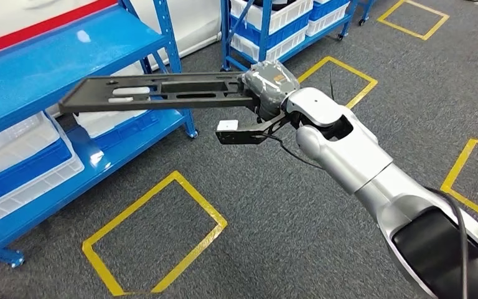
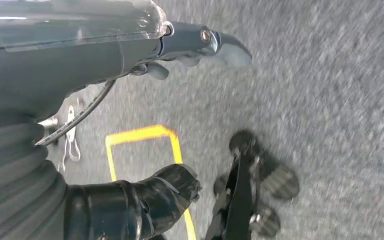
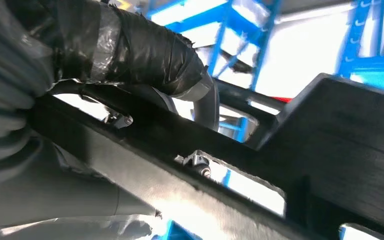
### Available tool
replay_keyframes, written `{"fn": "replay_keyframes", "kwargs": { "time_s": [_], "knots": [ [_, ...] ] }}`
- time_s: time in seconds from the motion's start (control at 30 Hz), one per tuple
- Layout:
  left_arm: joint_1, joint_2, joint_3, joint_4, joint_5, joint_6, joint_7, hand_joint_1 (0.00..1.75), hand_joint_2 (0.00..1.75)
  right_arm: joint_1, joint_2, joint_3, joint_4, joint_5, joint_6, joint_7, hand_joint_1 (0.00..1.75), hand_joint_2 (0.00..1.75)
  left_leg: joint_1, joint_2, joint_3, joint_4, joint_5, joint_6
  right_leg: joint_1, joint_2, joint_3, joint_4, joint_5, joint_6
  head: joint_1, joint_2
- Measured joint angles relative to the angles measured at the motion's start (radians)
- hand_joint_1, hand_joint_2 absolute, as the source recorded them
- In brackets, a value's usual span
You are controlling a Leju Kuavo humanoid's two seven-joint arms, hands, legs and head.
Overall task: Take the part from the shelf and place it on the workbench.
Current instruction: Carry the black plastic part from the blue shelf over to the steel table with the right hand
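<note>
Grey carpet with yellow squares lies below; right hand (image 1: 267,84) grips long black slotted plastic part (image 1: 155,93), already clear of blue metal shelf (image 1: 50,62); workbench placement remains

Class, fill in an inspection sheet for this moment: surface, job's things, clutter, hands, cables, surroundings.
Surface: grey carpet with yellow taped squares.
Job's things: long black slotted part, held level off the blue shelf.
Clutter: nothing seen.
Hands: right hand grips the part's end; left hand holds nothing, over the floor.
Cables: thin black cable along the right forearm.
Surroundings: white bins on blue racks.
</note>
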Motion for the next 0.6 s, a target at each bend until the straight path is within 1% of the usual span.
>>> {"fn": "replay_keyframes", "kwargs": {
  "time_s": [0.03,0.07,0.1,0.13,0.17,0.2,0.23,0.27,0.3,0.33,0.37,0.4,0.43,0.47,0.5,0.53,0.57,0.6],
  "knots": [
    [-0.001,-0.001,0.000,0.000,0.000,0.000,0.000,0.00,1.75,-0.004,-0.001,0.000,0.002,0.000,0.003,0.001,1.75,1.75,0.001,0.015,0.004,-0.007,0.004,0.002,0.000,0.002,-0.001,-0.001,0.001,0.006,0.000,0.000],
    [-0.002,0.000,0.000,0.000,0.001,0.000,-0.001,0.00,1.75,-0.009,-0.002,0.000,0.004,0.001,0.006,0.002,1.75,1.75,0.004,0.030,0.010,-0.015,0.008,0.006,0.003,-0.014,-0.006,0.007,-0.005,0.011,0.002,0.000],
    [-0.002,-0.001,0.000,0.000,0.001,0.000,-0.001,0.00,1.75,-0.017,-0.003,0.001,0.006,0.001,0.008,0.003,1.75,1.75,0.007,0.046,0.015,-0.024,0.012,0.010,0.006,-0.043,-0.017,0.032,-0.021,0.017,0.005,0.000],
    [-0.001,-0.001,0.000,0.001,0.002,-0.001,-0.001,0.00,1.75,-0.026,-0.003,0.002,0.010,0.001,0.011,0.006,1.75,1.75,0.009,0.062,0.018,-0.029,0.013,0.013,0.005,-0.081,-0.038,0.076,-0.047,0.023,0.008,0.000],
    [0.001,0.000,0.000,0.000,0.003,-0.001,-0.002,0.00,1.75,-0.034,-0.003,0.003,0.015,0.001,0.013,0.008,1.75,1.75,0.009,0.077,0.020,-0.031,0.013,0.016,0.001,-0.114,-0.068,0.137,-0.077,0.029,0.011,0.000],
    [0.002,0.000,0.000,0.000,0.004,-0.001,-0.002,0.00,1.75,-0.038,-0.003,0.006,0.020,0.002,0.014,0.010,1.75,1.75,0.009,0.093,0.021,-0.030,0.012,0.016,-0.006,-0.133,-0.098,0.198,-0.101,0.035,0.011,0.000],
    [0.002,0.000,0.000,0.000,0.005,-0.001,-0.002,0.00,1.75,-0.040,-0.002,0.009,0.025,0.003,0.014,0.012,1.75,1.75,0.009,0.108,0.022,-0.029,0.010,0.015,-0.013,-0.144,-0.119,0.240,-0.112,0.040,0.011,0.000],
    [0.001,0.000,0.000,0.000,0.006,-0.001,-0.002,0.00,1.75,-0.040,-0.002,0.012,0.030,0.006,0.014,0.015,1.75,1.75,0.011,0.122,0.022,-0.028,0.007,0.012,-0.020,-0.150,-0.123,0.249,-0.104,0.045,0.011,0.000],
    [0.000,0.000,0.000,0.001,0.007,-0.001,-0.002,0.00,1.75,-0.041,-0.002,0.015,0.035,0.011,0.014,0.017,1.75,1.75,0.013,0.134,0.024,-0.026,0.004,0.009,-0.024,-0.157,-0.107,0.218,-0.079,0.048,0.011,0.000],
    [-0.001,0.000,0.000,0.001,0.008,-0.001,-0.002,0.00,1.75,-0.042,-0.002,0.018,0.039,0.016,0.013,0.020,1.75,1.75,0.014,0.146,0.027,-0.025,0.001,0.004,-0.027,-0.169,-0.072,0.154,-0.045,0.050,0.011,0.000],
    [-0.002,0.000,0.000,0.001,0.008,0.000,-0.002,0.00,1.75,-0.044,-0.002,0.020,0.042,0.022,0.012,0.022,1.75,1.75,0.015,0.157,0.031,-0.025,-0.003,-0.002,-0.024,-0.191,-0.035,0.086,-0.022,0.049,0.011,0.000],
    [-0.002,0.000,0.000,0.001,0.008,0.000,-0.002,0.00,1.75,-0.047,0.000,0.022,0.044,0.028,0.011,0.026,1.75,1.75,0.013,0.167,0.034,-0.024,-0.007,-0.008,-0.018,-0.208,-0.006,0.030,-0.006,0.045,0.011,0.000],
    [-0.002,0.000,0.000,0.001,0.008,0.001,-0.001,0.00,1.75,-0.051,0.001,0.024,0.046,0.034,0.009,0.030,1.75,1.75,0.010,0.177,0.037,-0.025,-0.009,-0.014,-0.012,-0.219,0.010,-0.003,-0.001,0.040,0.011,0.000],
    [-0.002,0.000,0.000,0.001,0.008,0.002,-0.001,0.00,1.75,-0.053,0.002,0.026,0.048,0.041,0.007,0.035,1.75,1.75,0.008,0.187,0.040,-0.028,-0.011,-0.020,-0.005,-0.220,0.012,-0.012,-0.006,0.034,0.011,0.000],
    [-0.003,0.000,0.000,0.001,0.008,0.003,-0.001,0.00,1.75,-0.056,0.003,0.028,0.050,0.048,0.006,0.040,1.75,1.75,0.006,0.198,0.044,-0.030,-0.012,-0.026,-0.003,-0.206,0.010,-0.014,-0.005,0.027,0.010,0.000],
    [-0.005,0.000,0.000,0.001,0.009,0.003,-0.001,0.00,1.75,-0.057,0.003,0.030,0.052,0.054,0.005,0.044,1.75,1.75,0.008,0.205,0.046,-0.029,-0.016,-0.032,-0.006,-0.194,0.011,-0.016,-0.004,0.021,0.010,0.000],
    [-0.006,0.000,0.000,0.001,0.009,0.004,-0.001,0.00,1.75,-0.060,0.002,0.032,0.054,0.058,0.005,0.046,1.75,1.75,0.011,0.195,0.045,-0.021,-0.026,-0.036,-0.008,-0.182,0.013,-0.021,-0.002,0.014,0.010,0.000],
    [-0.006,0.000,0.000,0.001,0.010,0.004,-0.001,0.00,1.75,-0.062,0.004,0.034,0.055,0.060,0.005,0.048,1.75,1.75,0.013,0.173,0.036,0.005,-0.045,-0.039,-0.009,-0.171,0.016,-0.025,0.000,0.006,0.010,0.000]
  ]
}}
